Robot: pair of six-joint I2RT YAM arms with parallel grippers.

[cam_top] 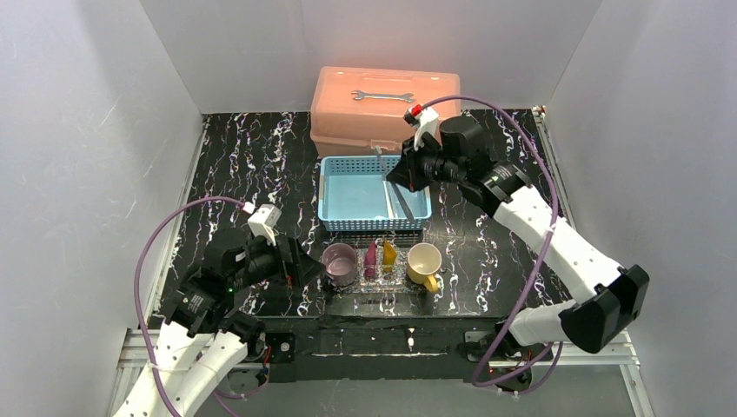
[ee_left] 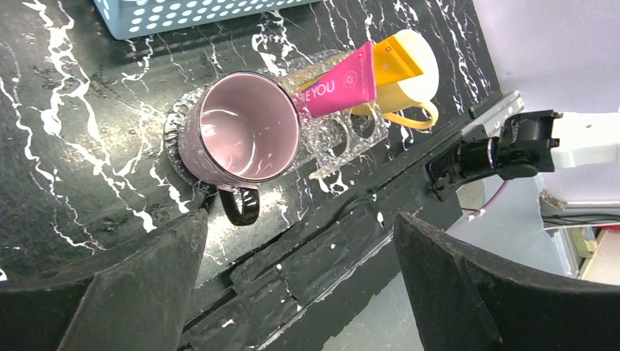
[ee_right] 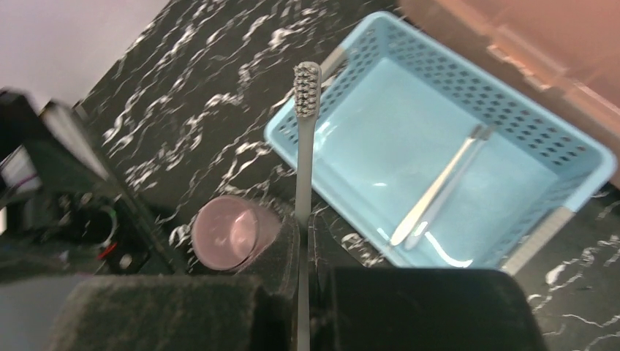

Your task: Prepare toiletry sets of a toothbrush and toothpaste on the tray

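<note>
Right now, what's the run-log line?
right hand: shut on grey toothbrush above blue mesh basket; left hand: open near purple mug; clear plastic tray: magenta tube, yellow tube

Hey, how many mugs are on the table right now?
2: the purple mug at the left end of the tray in the top view, the yellow mug at its right end. No other shows.

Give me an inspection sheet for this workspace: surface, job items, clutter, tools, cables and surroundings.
Surface: black marbled table, no spills seen.
Job's things: clear tray carries magenta tube and yellow tube between purple mug and yellow mug; no brush there.
Clutter: blue basket with pale sticks; salmon toolbox, wrench on lid.
Tools: left tool open, empty, by purple mug; right tool shut on toothbrush above basket.
Cables: purple cables loop off both arms.
Surroundings: white walls; some coloured items and cables seen past them.
</note>
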